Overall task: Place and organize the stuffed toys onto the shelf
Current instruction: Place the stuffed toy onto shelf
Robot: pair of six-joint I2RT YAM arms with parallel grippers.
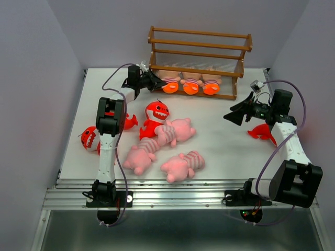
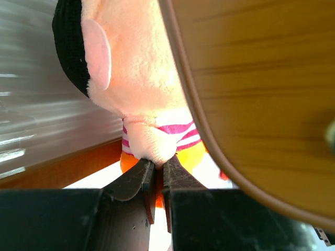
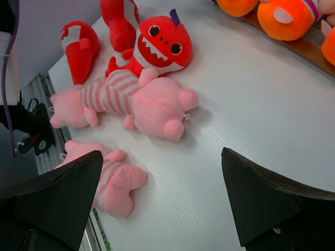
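Almost closed on left gripper [image 2: 157, 166], fingertips [image 2: 140, 177] touching arm of leftmost striped doll [image 2: 141, 78] on bottom tier of shelf [image 1: 199, 44], arm stretched far forward. Spread wide on right gripper [image 1: 234, 116], raised over table [image 1: 225, 149] near red shark [image 1: 263, 133].

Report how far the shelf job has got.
Done: three orange-footed dolls sit on the bottom tier of the shelf. In hand: the left hand pinches the leftmost doll there; the right hand hangs open, empty. Left: four red sharks and three pink animals lie on the table.
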